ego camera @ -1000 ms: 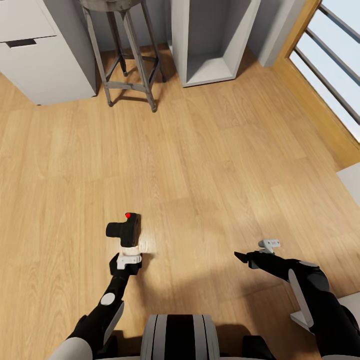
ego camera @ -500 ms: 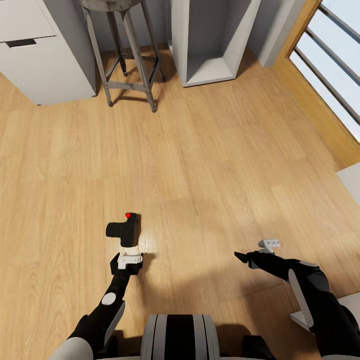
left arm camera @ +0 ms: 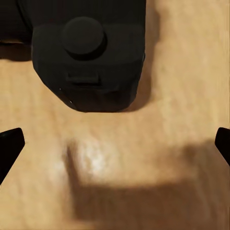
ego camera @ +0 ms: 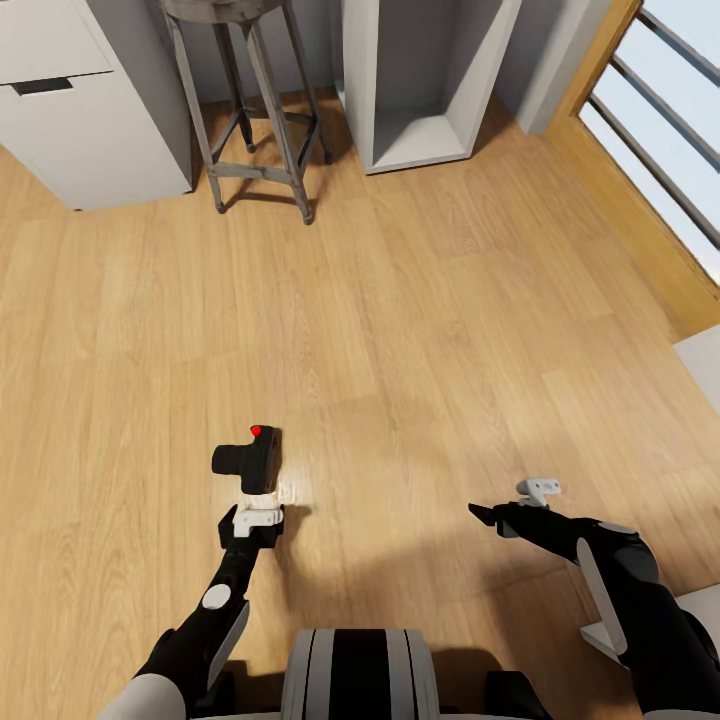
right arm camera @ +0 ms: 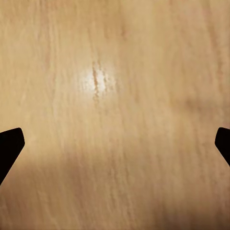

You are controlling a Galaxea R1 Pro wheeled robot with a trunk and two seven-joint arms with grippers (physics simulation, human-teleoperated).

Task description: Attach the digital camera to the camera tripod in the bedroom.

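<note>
Taking the digital camera (ego camera: 250, 459) as the marker: it lies on the light wood floor (ego camera: 420, 330), red dot up, lens barrel pointing away from the right arm. Far beyond it, toward the wall, stands a white drawer cabinet (ego camera: 80, 110); next along is a grey wooden stool (ego camera: 255, 120), and further along an open white shelf unit (ego camera: 425, 80). I cannot spot a tripod anywhere from here.

Just on the robot's side of the camera hovers the left tool (ego camera: 254, 519), aimed down at it. Its wrist view shows the camera (left arm camera: 91, 52) ahead of the fingertips (left arm camera: 9, 148), which sit at the far edges of that picture, so the tool is spread wide and grips nothing. Well off to the camera's other side hangs the right tool (ego camera: 522, 503), also above bare floor (right arm camera: 115, 115); its tips are equally far apart, wide and empty.

Over the last second nothing has shifted: camera, arms and viewpoint all match the earlier looks. I read that as a pause just before the pick-up, not progress. The camera is not yet lifted, so the mounting step is still well ahead. The left tool seems to need to advance until the camera body sits between its fingers before closing.
</note>
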